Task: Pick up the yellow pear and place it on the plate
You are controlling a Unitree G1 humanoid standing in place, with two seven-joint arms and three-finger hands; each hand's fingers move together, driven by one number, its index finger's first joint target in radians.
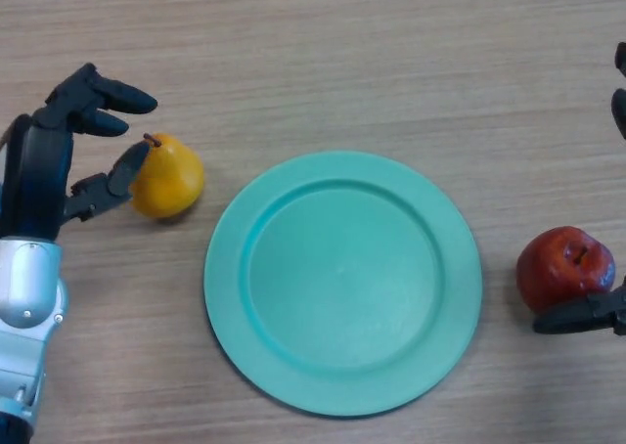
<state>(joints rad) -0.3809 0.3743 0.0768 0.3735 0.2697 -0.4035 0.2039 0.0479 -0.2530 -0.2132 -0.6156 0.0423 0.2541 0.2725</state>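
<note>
Currently reaching: left hand (59, 160) spread apart at the pear, gripping nothing yet; upper fingers (112, 100) stretched toward 2 o'clock above the fruit, thumb (110, 185) just at or touching its 9 o'clock side, contact hard to confirm; likely step in hand is closing on the yellow pear (167, 176). To do well: push hand a little further toward 3 o'clock so fingers pass over the far side, then curl round the widest part, below the stem; avoid nudging with thumb first, round fruit probably rolls toward plate; lift straight before travelling. Pear lying at 3 o'clock of the palm, stem up toward 11, near but apart from rim of green plate (225, 268); plate at 4 o'clock of pear. Right hand (587, 314) idle at 3 o'clock edge, just beside red apple (565, 266); fingers mostly cut off, state unclear.
</note>
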